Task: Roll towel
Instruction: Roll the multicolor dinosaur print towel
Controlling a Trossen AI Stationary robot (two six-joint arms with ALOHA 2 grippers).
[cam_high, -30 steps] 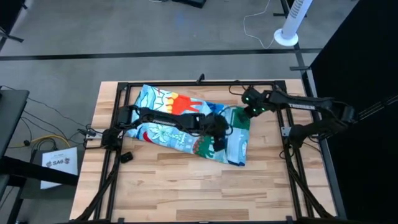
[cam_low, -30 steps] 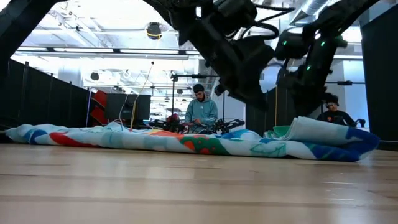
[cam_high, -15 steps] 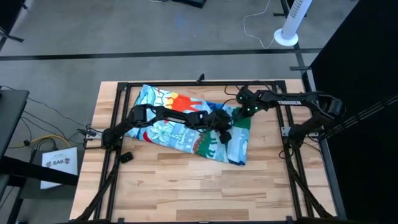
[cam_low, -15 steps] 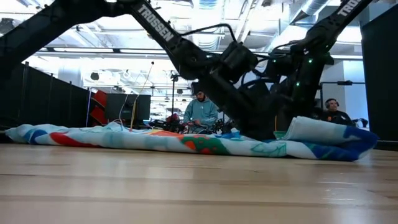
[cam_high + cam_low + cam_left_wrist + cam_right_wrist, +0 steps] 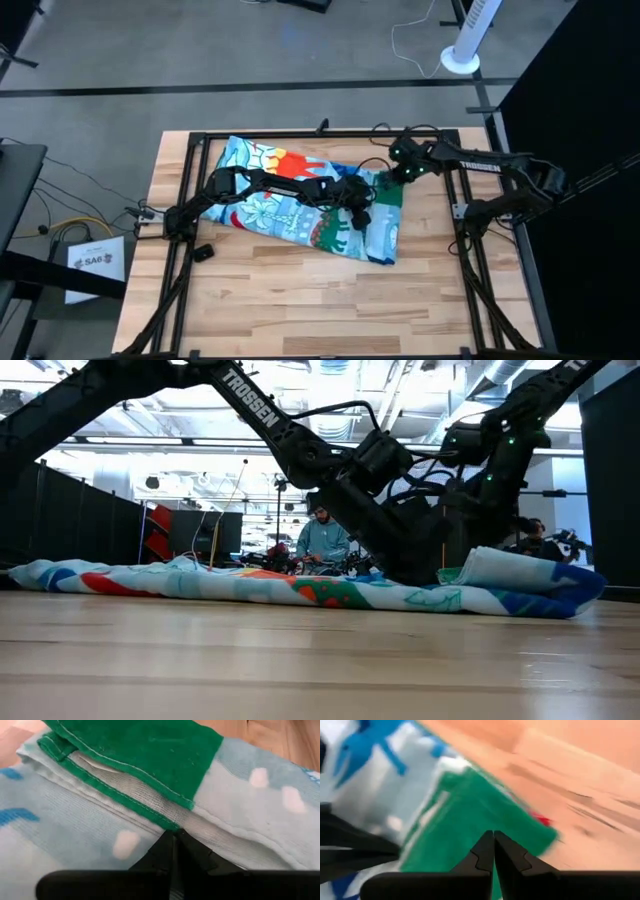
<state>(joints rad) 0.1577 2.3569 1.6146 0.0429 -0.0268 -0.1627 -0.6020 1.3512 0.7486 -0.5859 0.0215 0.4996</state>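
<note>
The towel (image 5: 290, 195) lies flat in a slanted band across the table's far half, printed side up. Its right end (image 5: 520, 572) is folded over and shows a green underside (image 5: 386, 190). My left gripper (image 5: 357, 207) reaches across the towel from the left and sits low on it, shut, at the edge of the green fold (image 5: 150, 750). My right gripper (image 5: 392, 180) hovers shut over the same green corner (image 5: 470, 820), clear of the cloth, and its wrist view is blurred. My left gripper sets its shut fingertips (image 5: 173, 836) on the towel just beside the green hemmed edge (image 5: 165, 817) of the folded-over end, slanting down from the table's left. Whether a layer is caught between the tips cannot be told. The towel lies flat on the table.
A black frame rail (image 5: 300, 135) runs round the tabletop. A small black object (image 5: 202, 252) lies near the left arm's base. Bare wood (image 5: 320, 310) spreads in front of the towel. People (image 5: 325, 540) sit in the room beyond the table.
My left gripper has dropped from above the towel onto it and shifted slightly toward the far right, by the green fold. My right gripper dipped toward the green corner, then drew back up and toward the right. The towel has kept its place.
</note>
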